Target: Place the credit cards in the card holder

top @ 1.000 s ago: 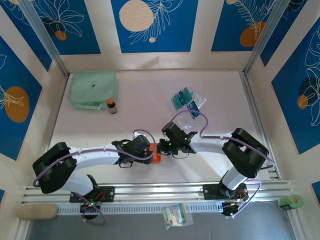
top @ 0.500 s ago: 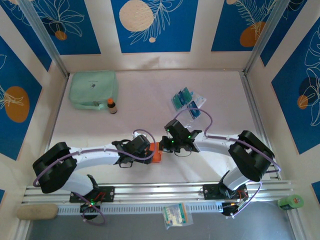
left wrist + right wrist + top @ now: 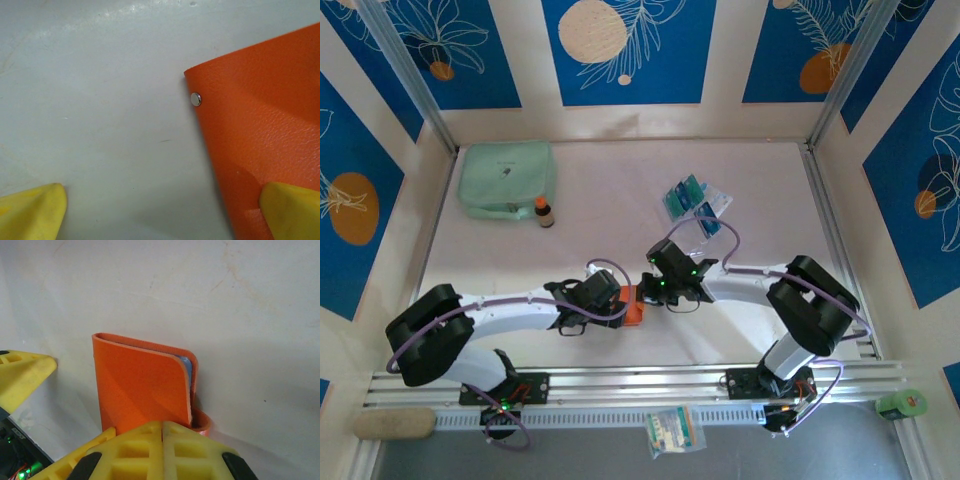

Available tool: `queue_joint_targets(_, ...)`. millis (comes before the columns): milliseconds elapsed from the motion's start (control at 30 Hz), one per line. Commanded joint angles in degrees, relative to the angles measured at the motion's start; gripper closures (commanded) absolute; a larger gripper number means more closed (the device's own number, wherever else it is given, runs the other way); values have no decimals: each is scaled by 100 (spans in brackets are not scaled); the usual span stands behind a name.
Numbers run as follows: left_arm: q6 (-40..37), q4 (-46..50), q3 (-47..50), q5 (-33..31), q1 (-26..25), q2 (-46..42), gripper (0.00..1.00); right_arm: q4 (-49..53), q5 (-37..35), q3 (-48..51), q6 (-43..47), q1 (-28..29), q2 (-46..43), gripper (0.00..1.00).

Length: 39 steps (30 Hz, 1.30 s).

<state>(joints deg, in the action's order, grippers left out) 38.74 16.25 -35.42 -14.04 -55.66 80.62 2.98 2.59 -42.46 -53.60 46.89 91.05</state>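
Working a card into the wallet point(image 3: 140, 385), the right claw point(image 3: 162, 426) is clamped shut, while the left claw point(image 3: 160, 200) gapes wide alongside

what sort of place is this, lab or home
Likely a robot lab work cell: left arm and right arm bolted to an aluminium rail, printed blue panels walling in the white table, props like the mint pouch and card holder.

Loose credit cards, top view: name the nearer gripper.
Right. The right gripper, pinching a card at the orange card holder, sits toward the bases from the credit cards; the open left gripper lies farther left, across the holder.
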Motion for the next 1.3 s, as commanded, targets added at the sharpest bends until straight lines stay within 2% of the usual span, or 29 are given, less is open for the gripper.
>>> queue_joint_targets(0,2,367,68,-26,-94,200,0,-65,128,-174,68,51,108,100)
queue_joint_targets(867,2,392,70,-46,-108,189,0,-212,-135,541,-185,395,89,100)
queue_joint_targets(1267,72,360,83,-24,-112,231,0,-229,-718,887,-177,870,157,100)
